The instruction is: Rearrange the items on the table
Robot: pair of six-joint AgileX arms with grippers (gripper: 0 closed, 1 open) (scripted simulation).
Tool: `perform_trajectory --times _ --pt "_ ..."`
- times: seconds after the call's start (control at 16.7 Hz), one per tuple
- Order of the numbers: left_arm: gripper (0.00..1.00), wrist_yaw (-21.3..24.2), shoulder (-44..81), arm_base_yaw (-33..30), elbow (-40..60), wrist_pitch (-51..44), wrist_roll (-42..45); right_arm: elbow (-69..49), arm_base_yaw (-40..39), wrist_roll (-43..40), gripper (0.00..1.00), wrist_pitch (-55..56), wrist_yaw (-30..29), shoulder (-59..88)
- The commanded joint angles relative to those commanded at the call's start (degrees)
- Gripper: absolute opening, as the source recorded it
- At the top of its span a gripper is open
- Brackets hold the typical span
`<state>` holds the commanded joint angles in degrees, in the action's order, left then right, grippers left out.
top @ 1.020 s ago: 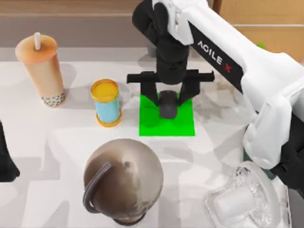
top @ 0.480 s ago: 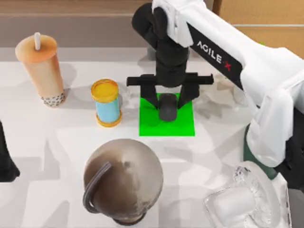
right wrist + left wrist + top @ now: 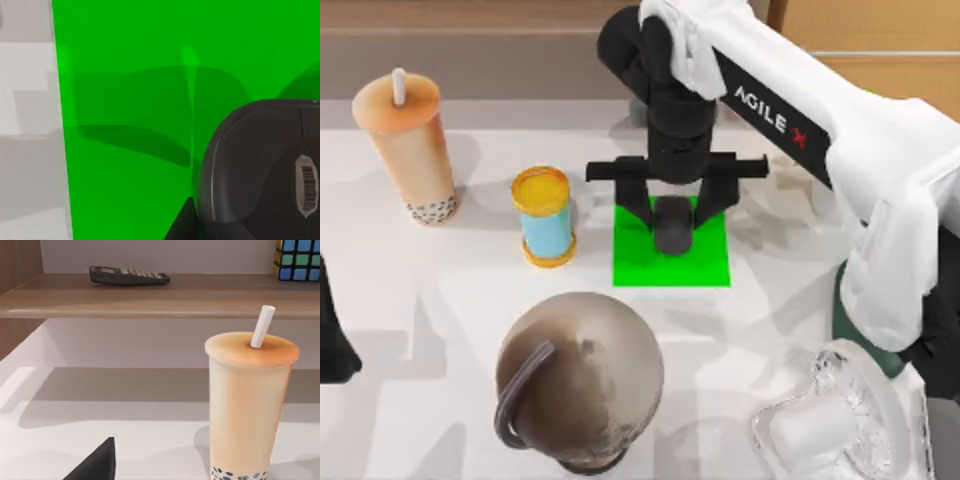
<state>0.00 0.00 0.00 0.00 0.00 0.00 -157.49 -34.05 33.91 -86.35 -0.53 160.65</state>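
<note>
A small black mouse (image 3: 672, 226) lies on a bright green mat (image 3: 670, 262) in the middle of the white table (image 3: 440, 300). My right gripper (image 3: 673, 213) hangs straight over it, closed on the mouse, with one finger against each side. In the right wrist view the mouse (image 3: 260, 165) rests on the mat (image 3: 130, 100) with one dark fingertip (image 3: 182, 222) beside it. The orange-tan drink cup (image 3: 408, 150) with a white straw stands at the back left, close in front of the left wrist camera (image 3: 247, 405). The clear-grilled white fan (image 3: 835, 420) lies at the front right. My left gripper (image 3: 328, 335) is parked at the left edge.
A blue can with a yellow lid (image 3: 545, 215) stands left of the mat. A large brown-grey rounded object with a dark handle (image 3: 580, 375) sits at the front centre. Behind the table a wooden shelf carries a calculator (image 3: 129, 276) and a colour cube (image 3: 299, 259).
The right arm has shifted slightly and its gripper has come down a little, with the mouse between its fingers. The mouse stays on the green mat. The left arm has not moved.
</note>
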Motion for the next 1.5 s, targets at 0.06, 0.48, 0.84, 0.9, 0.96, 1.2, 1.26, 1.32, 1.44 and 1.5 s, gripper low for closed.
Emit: perform_trajectory --times 0.06,0.48,0.84,0.9,0.96,1.2,1.26,1.32,1.44,1.5 --pt "1.0 0.0 0.0 0.0 0.0 0.0 0.0 0.0 0.0 0.0 0.3 0.0 0.0 0.0" --pt "1.0 0.0 0.0 0.0 0.0 0.0 0.0 0.0 0.0 0.0 0.83 0.0 0.0 0.0" --pt "1.0 0.0 0.0 0.0 0.0 0.0 0.0 0.0 0.0 0.0 1.0 0.0 0.0 0.0" --pt "1.0 0.0 0.0 0.0 0.0 0.0 0.0 0.0 0.0 0.0 1.0 0.0 0.0 0.0" --pt "1.0 0.0 0.0 0.0 0.0 0.0 0.0 0.0 0.0 0.0 1.0 0.0 0.0 0.0" --pt "1.0 0.0 0.0 0.0 0.0 0.0 0.0 0.0 0.1 0.0 1.0 0.0 0.0 0.0" --pt "1.0 0.0 0.0 0.0 0.0 0.0 0.0 0.3 0.3 -0.1 1.0 0.2 0.0 -0.5" --pt "1.0 0.0 0.0 0.0 0.0 0.0 0.0 0.8 0.6 -0.3 1.0 0.6 0.0 -1.5" --pt "1.0 0.0 0.0 0.0 0.0 0.0 0.0 2.4 1.2 -1.0 1.0 2.0 0.0 -4.9" --pt "1.0 0.0 0.0 0.0 0.0 0.0 0.0 3.5 1.6 -1.4 1.0 3.0 0.0 -7.3"
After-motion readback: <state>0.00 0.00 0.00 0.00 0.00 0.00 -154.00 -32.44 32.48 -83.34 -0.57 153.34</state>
